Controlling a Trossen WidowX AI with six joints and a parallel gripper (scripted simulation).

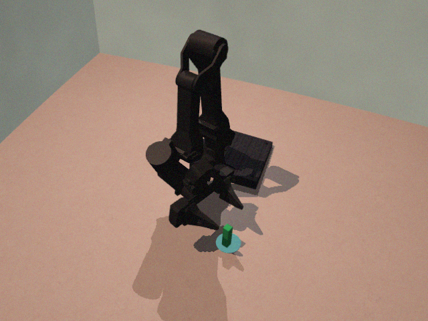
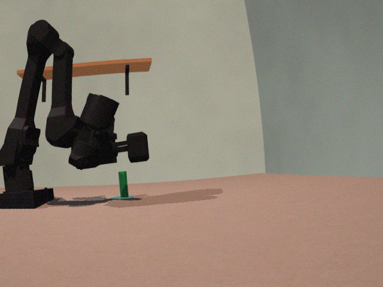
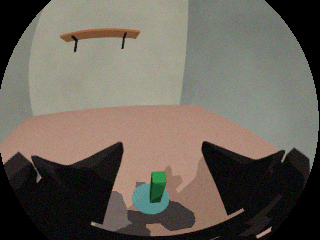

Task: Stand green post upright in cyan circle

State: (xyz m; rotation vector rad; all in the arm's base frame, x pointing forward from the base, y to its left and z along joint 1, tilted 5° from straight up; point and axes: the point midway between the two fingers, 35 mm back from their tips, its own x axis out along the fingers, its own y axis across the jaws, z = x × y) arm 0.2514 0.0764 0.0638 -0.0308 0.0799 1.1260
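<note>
Black and angular, the gripper stands wide open with nothing between its tapered fingers, up and to the left of the post in the top view, where no near table corner shows to place things by. Right of it, the smooth, square-sided green post stands upright on the flat cyan circle, its base seemingly inside. A fingertip swinging back could topple so slender a block.

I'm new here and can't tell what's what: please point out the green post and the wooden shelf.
green post (image 1: 227,236) (image 2: 122,184) (image 3: 157,188): top, exterior, wrist; its side
wooden shelf (image 2: 108,68) (image 3: 100,34): exterior, wrist; front edge
</note>
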